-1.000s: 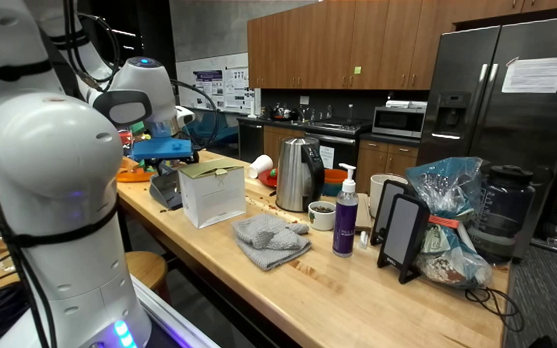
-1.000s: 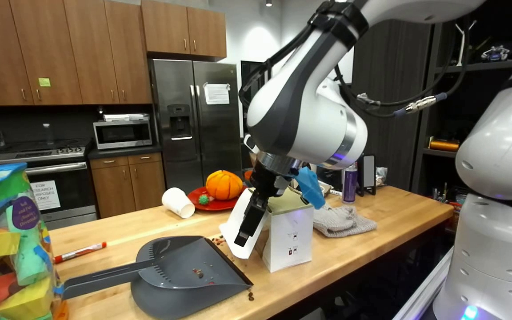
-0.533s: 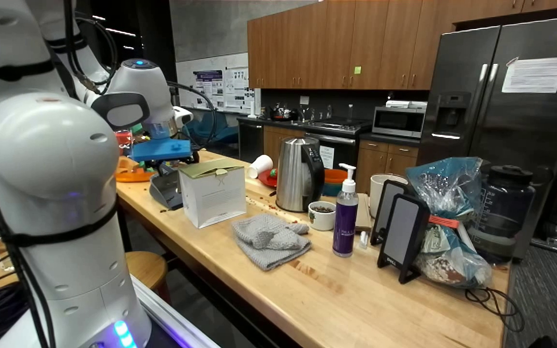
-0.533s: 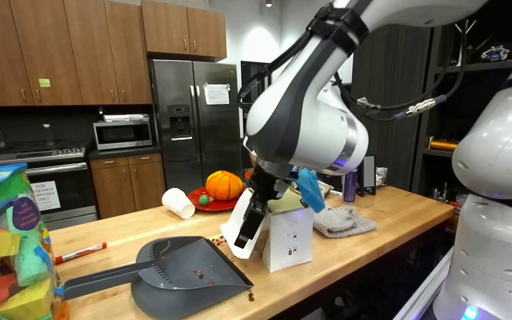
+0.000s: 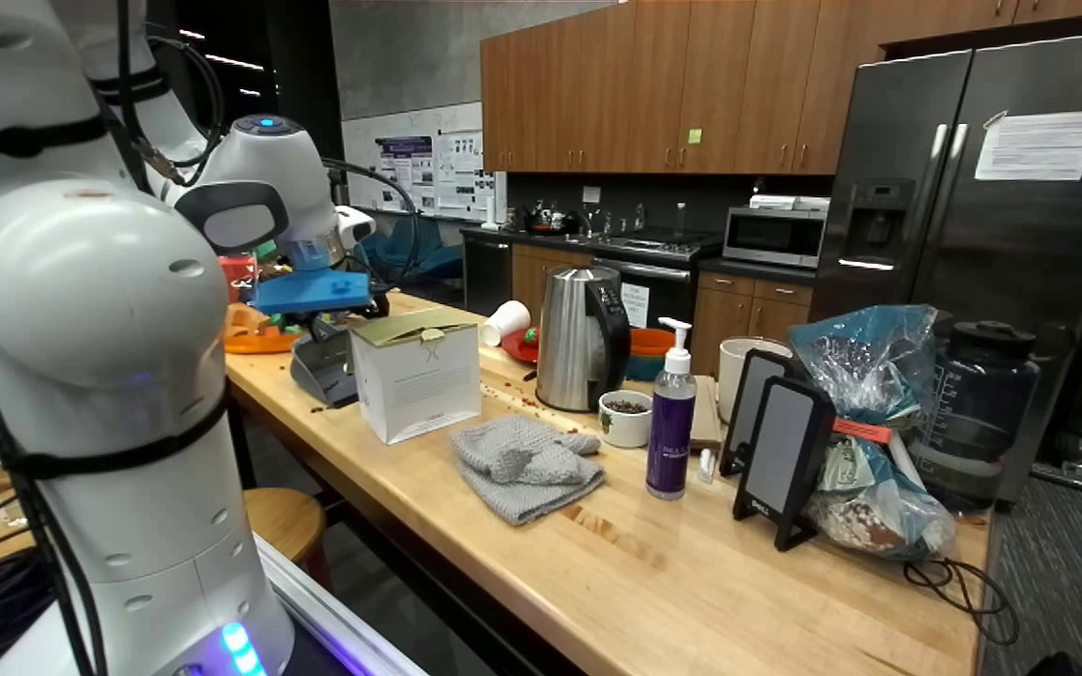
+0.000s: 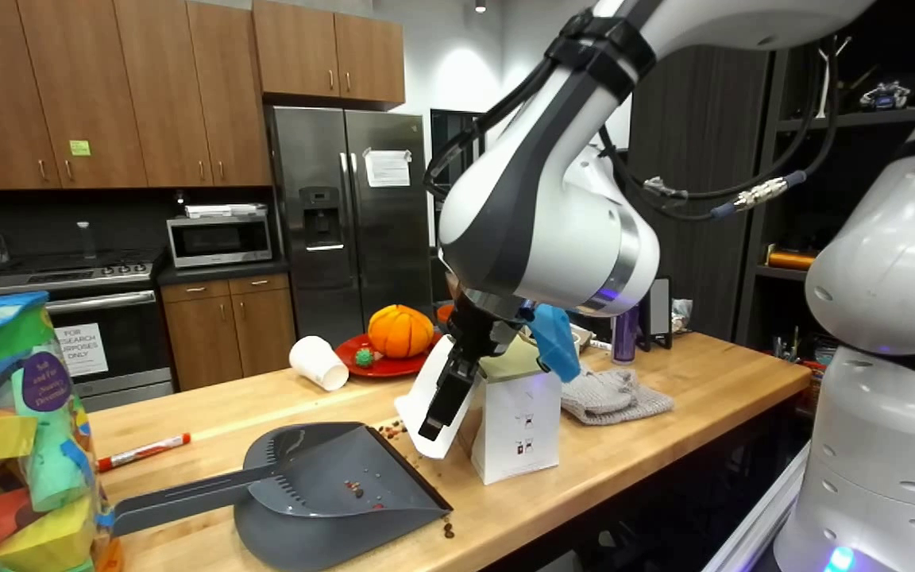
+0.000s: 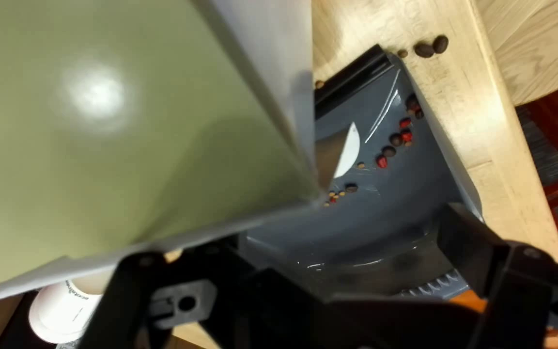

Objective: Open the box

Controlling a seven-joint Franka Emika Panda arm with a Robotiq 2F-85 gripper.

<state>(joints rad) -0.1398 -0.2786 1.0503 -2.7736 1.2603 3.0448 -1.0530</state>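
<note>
Your gripper [image 7: 347,230] slants downward with its two black fingers [image 7: 472,240] spread well apart, the grey dustpan [image 6: 299,536] showing between them in your wrist view. Just beside it, the white cardboard box [image 6: 519,433] stands upright on the wooden table [image 5: 691,601]; its olive-green top [image 7: 66,184] takes up much of your wrist view. In an exterior view you see a white flap [image 6: 416,403] angling out at the box's side, behind the gripper, but you cannot tell whether they touch. Dark beans [image 7: 395,139] and red bits [image 7: 381,161] lie scattered in the dustpan. On the box's opposite side you have a crumpled grey knit cloth [image 5: 527,465], with a stainless-steel kettle [image 5: 564,347] and a purple pump bottle [image 5: 671,432] standing near it. Your white paper cup [image 6: 316,361] lies on its side next to a red plate [image 6: 390,368] bearing an orange pumpkin [image 6: 400,330].
</note>
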